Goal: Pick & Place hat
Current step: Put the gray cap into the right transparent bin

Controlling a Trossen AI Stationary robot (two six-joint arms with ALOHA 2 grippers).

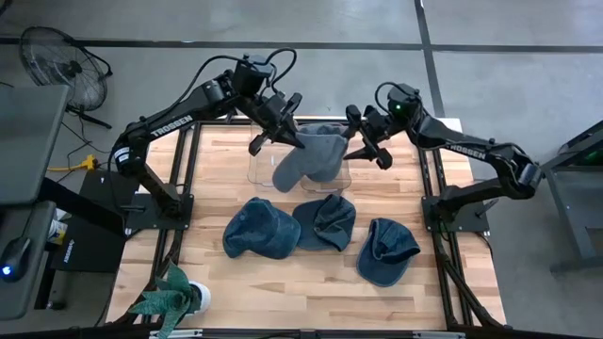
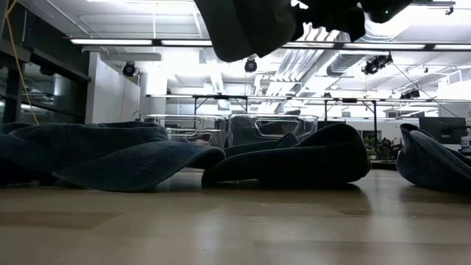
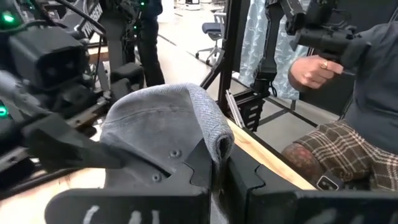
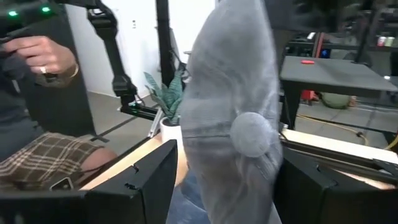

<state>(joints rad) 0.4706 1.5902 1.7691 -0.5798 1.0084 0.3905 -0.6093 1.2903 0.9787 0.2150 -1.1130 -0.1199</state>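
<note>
Left tool (image 1: 290,127): we see it clenched on the edge of a grey cap (image 1: 309,157), its two dark fingers (image 3: 245,177) pinching the folded fabric in the left wrist view.
Right tool (image 1: 363,143): we find it spread wide, one finger (image 4: 148,180) on each side of the hanging cap with a gap to the fabric, so it grips nothing.
Grey cap: we see it lifted clear of the counter (image 1: 452,301), hanging between the two tools above a clear bin (image 1: 259,168) at the far middle of the counter; the right wrist view shows its top button (image 4: 252,135) facing that camera.
Clear bin: it stands on the far half of the counter, partly covered from above by the hanging cap; in the low view it shows behind the lying caps.
Blue caps: we count three lying on the near half of the counter, a left cap (image 1: 261,230), a middle cap (image 1: 327,220) touching it, and a right cap (image 1: 387,251) just beside.
Potted plant (image 1: 171,298): it sits at the near left corner of the counter.
Person (image 3: 360,118): we see someone seated beyond the counter's edge, a hand (image 3: 313,70) on a dark handle.
</note>
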